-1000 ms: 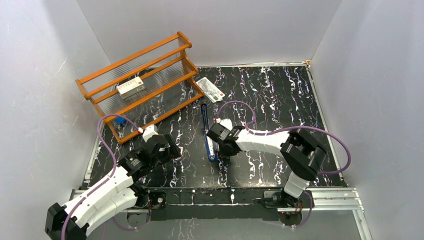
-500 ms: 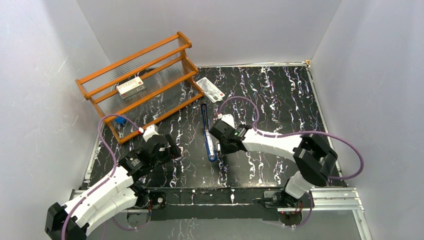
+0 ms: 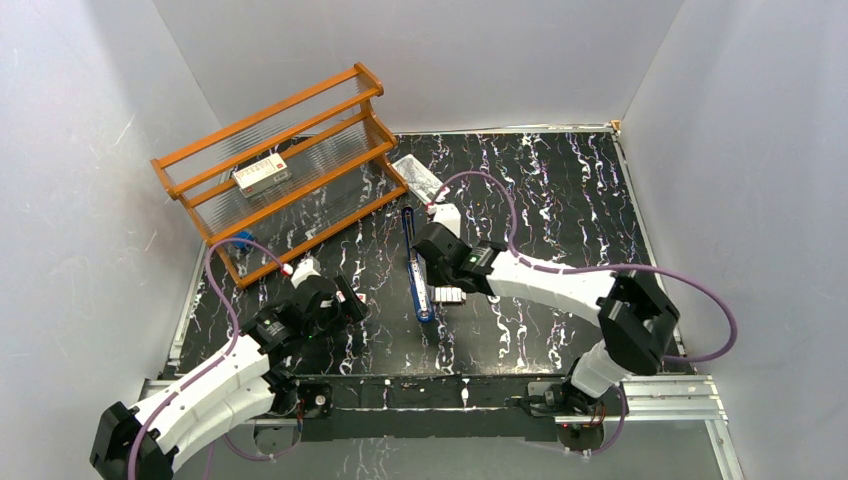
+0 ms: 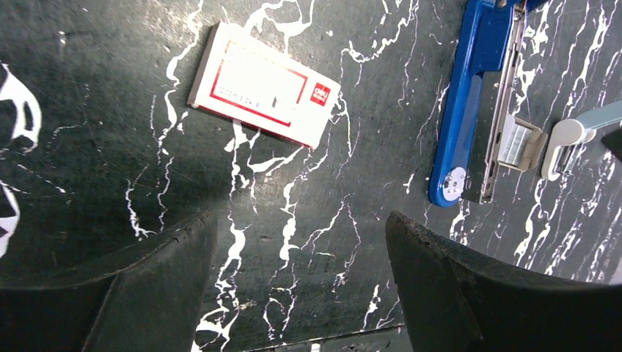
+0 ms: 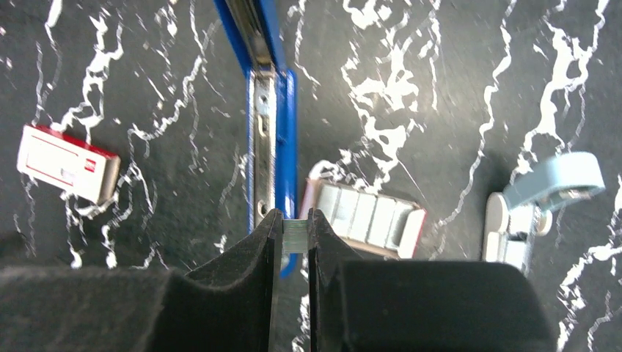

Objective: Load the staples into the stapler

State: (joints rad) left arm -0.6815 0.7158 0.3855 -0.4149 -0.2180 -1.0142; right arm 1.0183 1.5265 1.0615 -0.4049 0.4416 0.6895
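The right gripper (image 5: pixel 295 220) is closed narrowly on a short staple strip (image 5: pixel 295 236), just over the near end of the open blue stapler (image 5: pixel 286 125). Best to line the strip up lengthwise with the stapler's silvery channel (image 5: pixel 262 139), lower it gently, and only then let go. The left gripper (image 4: pixel 301 249) hangs wide and empty, left of the stapler.

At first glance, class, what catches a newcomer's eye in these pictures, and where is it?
The long blue desk stapler lies opened flat mid-table. Close by its silvery channel, the right gripper pinches a short strip of silvery staples. At far left stands a tiered orange wooden rack.
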